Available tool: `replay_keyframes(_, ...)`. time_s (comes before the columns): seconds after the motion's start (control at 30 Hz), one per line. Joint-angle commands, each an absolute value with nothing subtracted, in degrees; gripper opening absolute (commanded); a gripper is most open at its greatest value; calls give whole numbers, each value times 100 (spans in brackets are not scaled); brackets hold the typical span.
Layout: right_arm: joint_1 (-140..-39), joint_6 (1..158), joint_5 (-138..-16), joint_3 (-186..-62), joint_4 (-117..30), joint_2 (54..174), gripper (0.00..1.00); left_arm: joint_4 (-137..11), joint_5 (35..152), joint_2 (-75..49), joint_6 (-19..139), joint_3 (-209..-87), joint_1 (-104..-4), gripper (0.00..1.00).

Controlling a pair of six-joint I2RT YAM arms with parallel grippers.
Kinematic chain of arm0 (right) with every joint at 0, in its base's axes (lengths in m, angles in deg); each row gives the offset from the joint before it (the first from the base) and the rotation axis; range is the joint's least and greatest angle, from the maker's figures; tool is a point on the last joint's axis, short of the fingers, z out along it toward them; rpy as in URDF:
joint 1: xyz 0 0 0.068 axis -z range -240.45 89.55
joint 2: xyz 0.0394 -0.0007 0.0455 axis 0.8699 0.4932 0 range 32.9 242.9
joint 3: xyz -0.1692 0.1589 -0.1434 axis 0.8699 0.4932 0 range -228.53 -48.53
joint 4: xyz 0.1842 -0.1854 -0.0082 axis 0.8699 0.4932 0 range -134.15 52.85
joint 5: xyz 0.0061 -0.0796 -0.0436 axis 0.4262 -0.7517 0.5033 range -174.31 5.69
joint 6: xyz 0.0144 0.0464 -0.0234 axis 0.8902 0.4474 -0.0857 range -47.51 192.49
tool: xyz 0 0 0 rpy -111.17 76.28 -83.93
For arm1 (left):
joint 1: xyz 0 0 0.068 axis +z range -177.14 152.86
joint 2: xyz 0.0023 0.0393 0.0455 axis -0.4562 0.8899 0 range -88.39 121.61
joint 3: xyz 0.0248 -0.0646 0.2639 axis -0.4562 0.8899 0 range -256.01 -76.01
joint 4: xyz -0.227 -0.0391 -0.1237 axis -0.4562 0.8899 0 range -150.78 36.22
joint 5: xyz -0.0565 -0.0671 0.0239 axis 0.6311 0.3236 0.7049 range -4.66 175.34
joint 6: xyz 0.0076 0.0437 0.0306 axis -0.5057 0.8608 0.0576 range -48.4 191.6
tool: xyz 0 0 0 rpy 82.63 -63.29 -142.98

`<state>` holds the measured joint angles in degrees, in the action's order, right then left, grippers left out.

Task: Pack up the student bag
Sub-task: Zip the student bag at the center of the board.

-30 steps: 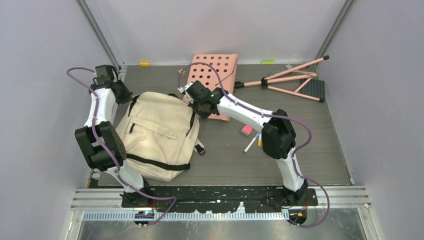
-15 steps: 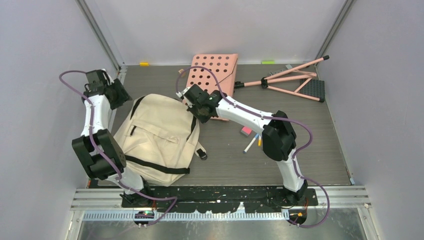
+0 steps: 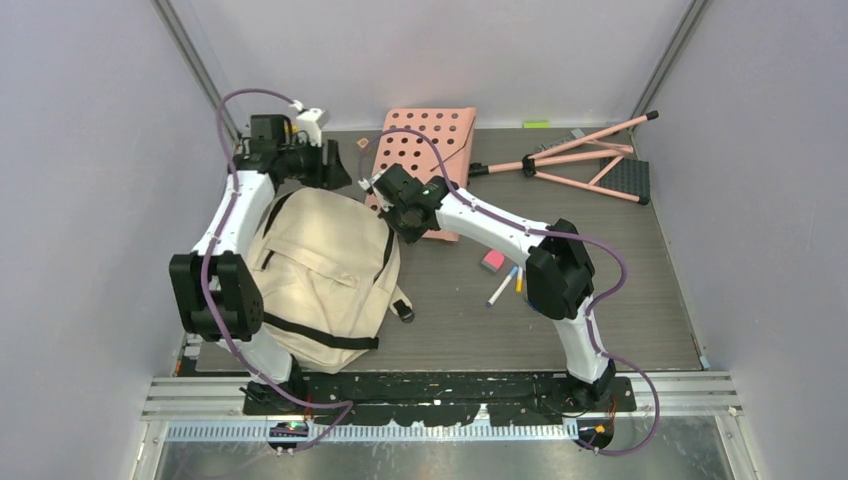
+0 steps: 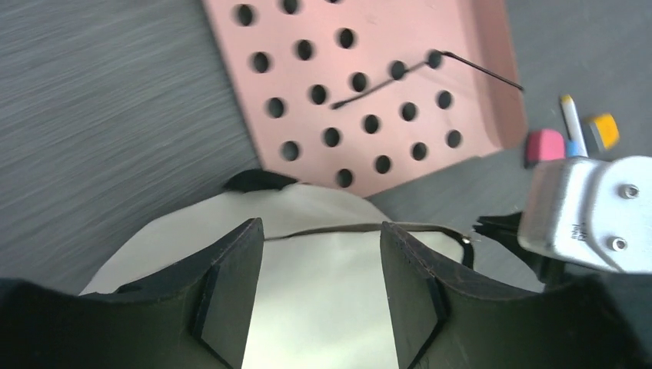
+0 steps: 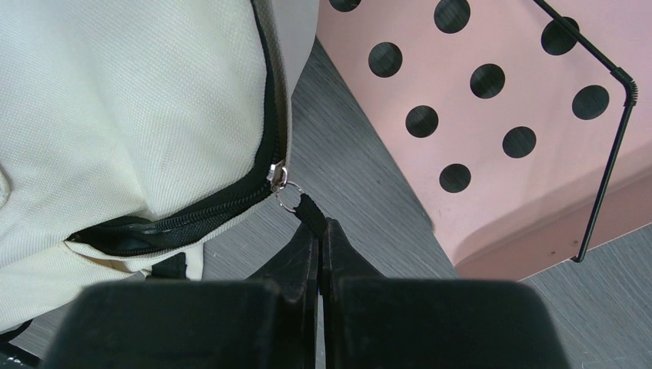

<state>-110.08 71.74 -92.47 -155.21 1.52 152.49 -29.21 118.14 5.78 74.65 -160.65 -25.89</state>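
Note:
The student bag [image 3: 320, 270], cream with black straps, lies flat on the left half of the table. In the top view my right gripper [image 3: 393, 216] sits at the bag's upper right edge. The right wrist view shows that gripper [image 5: 321, 231] shut on the black zipper pull tab [image 5: 310, 213], which hangs from the metal slider [image 5: 277, 177] on the bag [image 5: 131, 100]. My left gripper [image 3: 335, 170] hovers over the bag's top end. Its fingers [image 4: 231, 284] stand open with only cream fabric [image 4: 323, 300] showing between them.
A pink perforated board [image 3: 430, 150] leans at the back centre, with a thin black wire [image 4: 384, 77] across it. A pink folding stand [image 3: 590, 160] lies back right. A pink eraser [image 3: 492, 262] and markers [image 3: 503, 287] lie right of the bag.
My left gripper has opened and swung from the back left corner rightward to above the bag's top. The right gripper has kept its grip on the zipper tab, barely moving.

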Motion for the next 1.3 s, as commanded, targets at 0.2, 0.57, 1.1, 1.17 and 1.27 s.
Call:
replay_keyframes(0.2,-10828,7433,-9073,-15505,142,14760,0,-3230,12728,921,8116,-15847,-3191,61)
replay_keyframes(0.57,-10759,7553,-9034,-15471,146,14741,0,-3615,12489,370,8255,-14729,-3042,65)
replay_keyframes(1.1,-10721,7562,-8946,-15460,146,14745,0,-3258,10977,755,9204,-15057,-3649,56)
replay_keyframes(1.17,-10721,7553,-8934,-15480,146,14762,0,-3312,10823,823,9050,-15111,-3701,33)
replay_keyframes(1.27,-10721,7539,-8925,-15528,160,14791,0,-3413,10686,871,8782,-15222,-3708,9)
